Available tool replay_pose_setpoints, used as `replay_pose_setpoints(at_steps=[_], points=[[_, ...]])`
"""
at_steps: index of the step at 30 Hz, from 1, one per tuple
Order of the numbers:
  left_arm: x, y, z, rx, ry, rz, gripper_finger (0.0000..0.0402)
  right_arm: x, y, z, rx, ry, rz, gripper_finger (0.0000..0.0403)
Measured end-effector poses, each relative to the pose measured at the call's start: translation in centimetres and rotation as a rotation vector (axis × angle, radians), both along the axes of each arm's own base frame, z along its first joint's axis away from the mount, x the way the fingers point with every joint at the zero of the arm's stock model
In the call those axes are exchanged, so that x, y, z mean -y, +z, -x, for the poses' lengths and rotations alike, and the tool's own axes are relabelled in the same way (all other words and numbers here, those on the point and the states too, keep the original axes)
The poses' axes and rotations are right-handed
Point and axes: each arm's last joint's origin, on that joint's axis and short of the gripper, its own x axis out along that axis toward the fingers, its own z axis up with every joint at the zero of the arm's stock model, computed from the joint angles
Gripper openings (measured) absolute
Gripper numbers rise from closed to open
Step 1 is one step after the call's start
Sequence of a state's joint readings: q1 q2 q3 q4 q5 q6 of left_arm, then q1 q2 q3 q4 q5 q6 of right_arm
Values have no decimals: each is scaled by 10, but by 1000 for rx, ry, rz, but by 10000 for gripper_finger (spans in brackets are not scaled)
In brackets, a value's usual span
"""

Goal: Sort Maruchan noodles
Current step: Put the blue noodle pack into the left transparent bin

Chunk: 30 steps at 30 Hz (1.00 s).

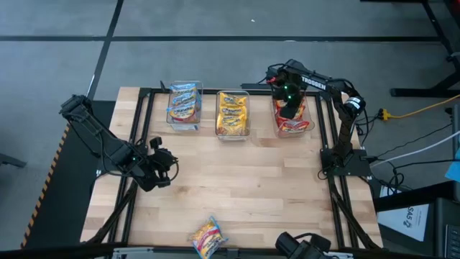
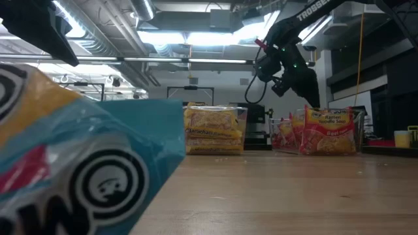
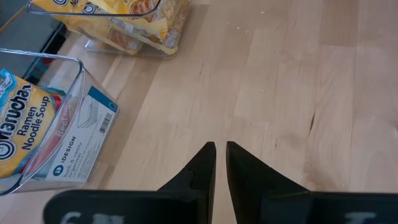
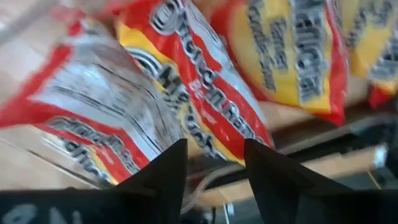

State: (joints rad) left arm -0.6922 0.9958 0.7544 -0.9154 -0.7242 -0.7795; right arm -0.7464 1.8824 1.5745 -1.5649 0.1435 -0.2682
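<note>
Three clear bins stand along the table's far side. Blue-trimmed noodle packets (image 1: 183, 105) fill the left bin, yellow-trimmed packets (image 1: 232, 114) the middle one and red-trimmed packets (image 1: 292, 121) the right one. One blue-trimmed packet (image 1: 208, 236) lies flat at the near edge and looms in the low view (image 2: 78, 163). My right gripper (image 1: 290, 105) hangs open above the red packets (image 4: 186, 81), clear of the bin in the low view (image 2: 287, 75). My left gripper (image 1: 164, 162) is shut, over bare table near the left side (image 3: 221, 158).
The blue packets' bin (image 3: 74, 130), with a white label, and the yellow packets' bin (image 3: 134, 37) lie beyond my left gripper. Bare wooden table (image 1: 244, 180) spreads between the bins and the near packet. A black frame (image 1: 327, 129) borders the table's sides.
</note>
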Motion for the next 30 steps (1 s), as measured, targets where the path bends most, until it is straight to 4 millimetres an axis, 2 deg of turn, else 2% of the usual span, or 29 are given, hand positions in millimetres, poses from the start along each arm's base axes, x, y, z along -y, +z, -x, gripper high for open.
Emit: replay_pose_setpoints(at_steps=[4,8,14,17,20,24,27,30], points=[[0,0,0,0,1,1,33,1,1,1,-47,-110,84,174],[0,0,0,0,2,1,33,1,2,2,-64,-102,107,171],[0,0,0,1,2,1,33,0,3,2,-37,-123,82,168],[0,0,0,9,7,-10,33,-3,8,3,10,-190,55,168],[-1,1,0,22,16,-27,33,-12,24,7,120,-264,6,167],[-1,1,0,26,18,-32,33,-32,58,19,310,-293,-53,167],[-1,1,0,26,16,-37,33,-56,89,32,418,-278,-13,167],[-1,1,0,27,17,-38,33,-89,109,48,503,-216,59,167]])
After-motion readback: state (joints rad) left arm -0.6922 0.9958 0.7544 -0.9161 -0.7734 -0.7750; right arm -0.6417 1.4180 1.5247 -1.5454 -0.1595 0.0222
